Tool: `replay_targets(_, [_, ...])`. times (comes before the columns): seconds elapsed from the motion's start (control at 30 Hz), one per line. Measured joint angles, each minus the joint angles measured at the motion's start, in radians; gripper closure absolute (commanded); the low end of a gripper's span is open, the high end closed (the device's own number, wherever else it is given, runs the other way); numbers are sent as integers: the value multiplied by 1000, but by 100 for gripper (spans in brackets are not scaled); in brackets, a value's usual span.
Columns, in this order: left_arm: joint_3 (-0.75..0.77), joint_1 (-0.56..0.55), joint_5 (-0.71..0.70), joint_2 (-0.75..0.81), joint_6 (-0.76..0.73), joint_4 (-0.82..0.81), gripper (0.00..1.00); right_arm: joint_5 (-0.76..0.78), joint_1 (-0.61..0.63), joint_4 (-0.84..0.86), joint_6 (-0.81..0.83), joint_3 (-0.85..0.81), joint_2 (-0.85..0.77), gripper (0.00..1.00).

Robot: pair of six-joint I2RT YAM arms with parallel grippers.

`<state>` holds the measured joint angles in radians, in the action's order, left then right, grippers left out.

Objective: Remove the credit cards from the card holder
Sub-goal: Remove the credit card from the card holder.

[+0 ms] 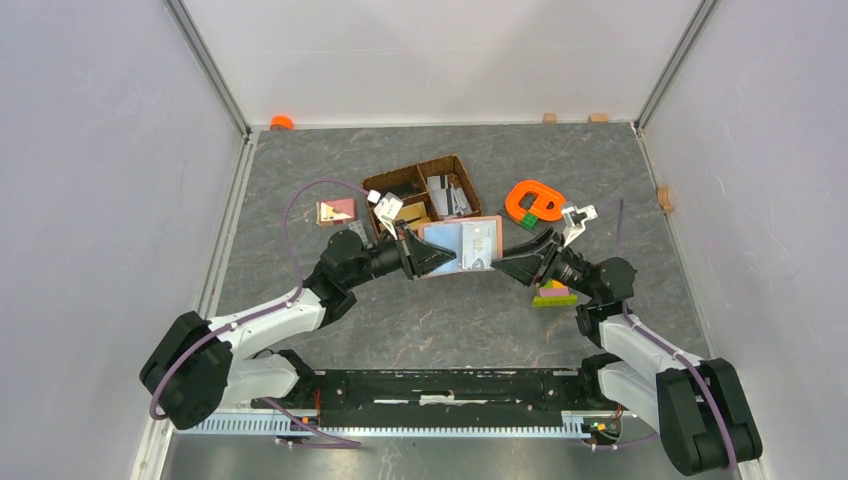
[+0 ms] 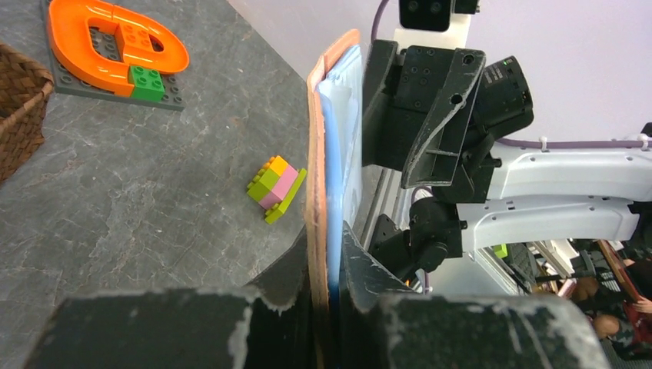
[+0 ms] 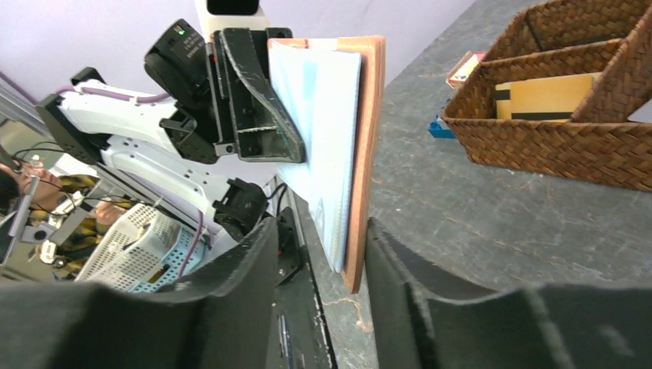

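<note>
The small reddish-brown leather card holder [image 1: 462, 245] is held above the grey desk [image 1: 300, 160] between the two arms, opened out with its pale shiny sleeves facing up, just in front of the dark-brown woven divided basket [image 1: 400, 185]. The left arm's fingers [image 2: 284, 277] are pinching one edge of it. The right arm's fingers [image 3: 231, 277] stand spread on either side of the opposite edge, with a clear gap on the sleeve side.
</note>
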<state>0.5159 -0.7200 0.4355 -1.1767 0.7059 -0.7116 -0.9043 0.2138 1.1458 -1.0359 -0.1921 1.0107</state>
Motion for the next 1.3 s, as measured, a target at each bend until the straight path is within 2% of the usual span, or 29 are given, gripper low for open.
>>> replay_targets(0.37, [1, 1, 124, -100, 56, -85, 98, 15, 2, -59, 54, 0, -2, 44])
replay_targets(0.6, [1, 0, 152, -106, 77, -118, 98, 19, 16, -63, 66, 0, 2, 68])
replay_targets(0.67, [1, 0, 151, -106, 78, -121, 98, 19, 26, -63, 66, 0, 10, 70])
replay_targets(0.7, [1, 1, 151, -106, 78, -122, 98, 19, 30, -62, 65, 0, 14, 70])
replay_targets(0.83, [1, 1, 133, -104, 77, -103, 98, 18, 41, -61, 63, 0, 29, 56])
replay_targets(0.97, [1, 2, 63, -76, 74, -20, 98, 19, 42, -67, 71, 0, 28, 54])
replay_targets(1.27, [1, 18, -34, -33, 71, 89, 98, 79, 42, -299, 219, -31, -29, 87])
replay_targets(1.3, [1, 18, -37, -33, 71, 92, 98, 81, 42, -310, 230, -32, -32, 88])
